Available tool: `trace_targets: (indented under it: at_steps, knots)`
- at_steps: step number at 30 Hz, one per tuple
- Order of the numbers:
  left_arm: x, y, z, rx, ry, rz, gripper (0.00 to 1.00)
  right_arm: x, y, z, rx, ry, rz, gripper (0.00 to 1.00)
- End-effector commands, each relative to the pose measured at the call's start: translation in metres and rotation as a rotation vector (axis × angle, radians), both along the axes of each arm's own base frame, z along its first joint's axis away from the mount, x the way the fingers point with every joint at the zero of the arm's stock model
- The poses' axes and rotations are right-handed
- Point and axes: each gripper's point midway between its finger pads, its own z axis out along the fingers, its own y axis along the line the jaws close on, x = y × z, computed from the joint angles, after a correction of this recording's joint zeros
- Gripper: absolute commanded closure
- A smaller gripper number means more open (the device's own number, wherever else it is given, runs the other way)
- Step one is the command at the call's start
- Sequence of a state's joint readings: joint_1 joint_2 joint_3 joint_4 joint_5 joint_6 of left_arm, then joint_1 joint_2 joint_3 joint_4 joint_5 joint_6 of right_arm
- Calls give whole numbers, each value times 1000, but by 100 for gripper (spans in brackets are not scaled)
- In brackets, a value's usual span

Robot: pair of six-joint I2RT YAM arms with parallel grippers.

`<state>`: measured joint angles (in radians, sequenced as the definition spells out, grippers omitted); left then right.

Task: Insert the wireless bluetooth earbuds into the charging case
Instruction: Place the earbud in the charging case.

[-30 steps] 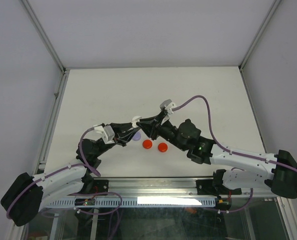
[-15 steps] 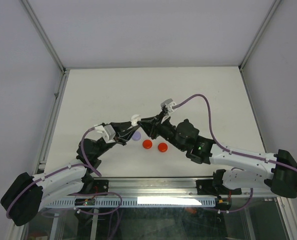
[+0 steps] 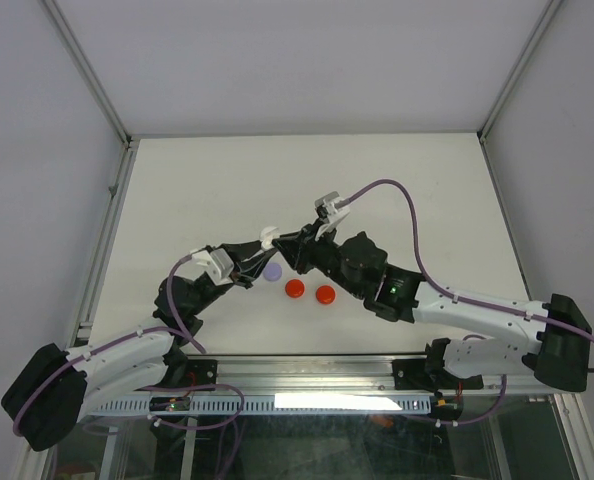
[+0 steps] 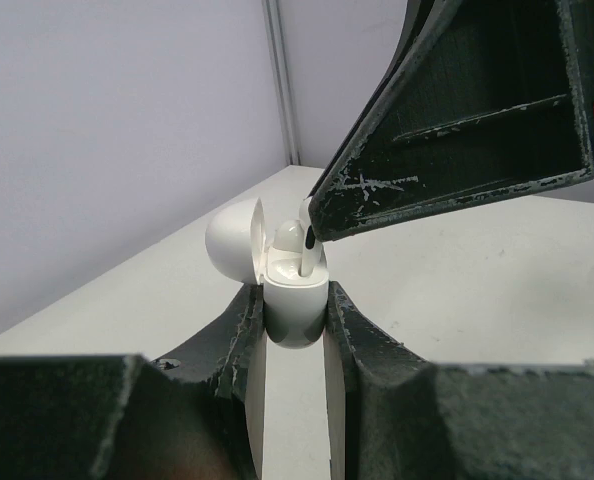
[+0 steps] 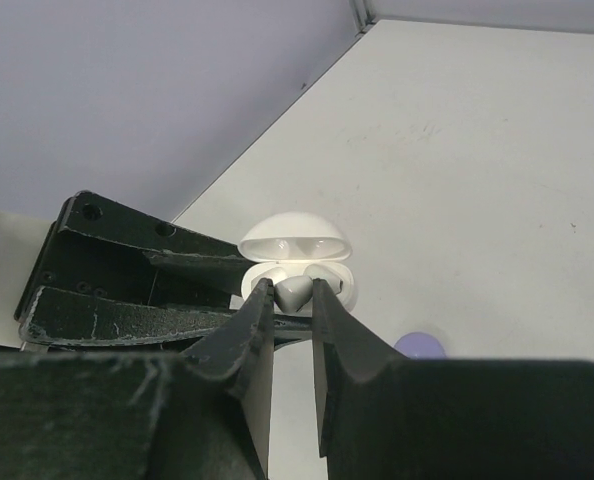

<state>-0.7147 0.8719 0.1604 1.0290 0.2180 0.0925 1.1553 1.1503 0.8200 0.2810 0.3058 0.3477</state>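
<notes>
My left gripper (image 4: 295, 312) is shut on a white charging case (image 4: 295, 300) and holds it upright above the table with its lid (image 4: 232, 240) open. One white earbud (image 4: 287, 235) sits in the case. My right gripper (image 5: 292, 292) is shut on a second white earbud (image 5: 295, 290) and holds it at the case's opening (image 5: 327, 275), with its stem (image 4: 305, 258) going down into the case. In the top view the two grippers meet tip to tip at the case (image 3: 268, 237).
A lilac disc (image 3: 272, 272) and two red discs (image 3: 294, 288) (image 3: 325, 293) lie on the white table (image 3: 397, 190) just below the grippers. The lilac disc also shows in the right wrist view (image 5: 422, 345). Walls enclose the table on three sides.
My right gripper has shifted slightly left and away from the bases, closing in on the case. My left gripper has kept hold of the case and has barely moved.
</notes>
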Motion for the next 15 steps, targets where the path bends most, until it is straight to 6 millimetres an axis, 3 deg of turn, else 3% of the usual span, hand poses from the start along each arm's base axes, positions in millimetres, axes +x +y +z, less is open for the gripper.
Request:
trace_targets:
  at_steps: [1,15]
  knots:
    - [-9,2,48,-94,-137,-13,100,4,1,-10,-36,51,-28,97]
    - [-3,7,47,-163,-77,14,100,7,2,-17,-23,106,-61,92]
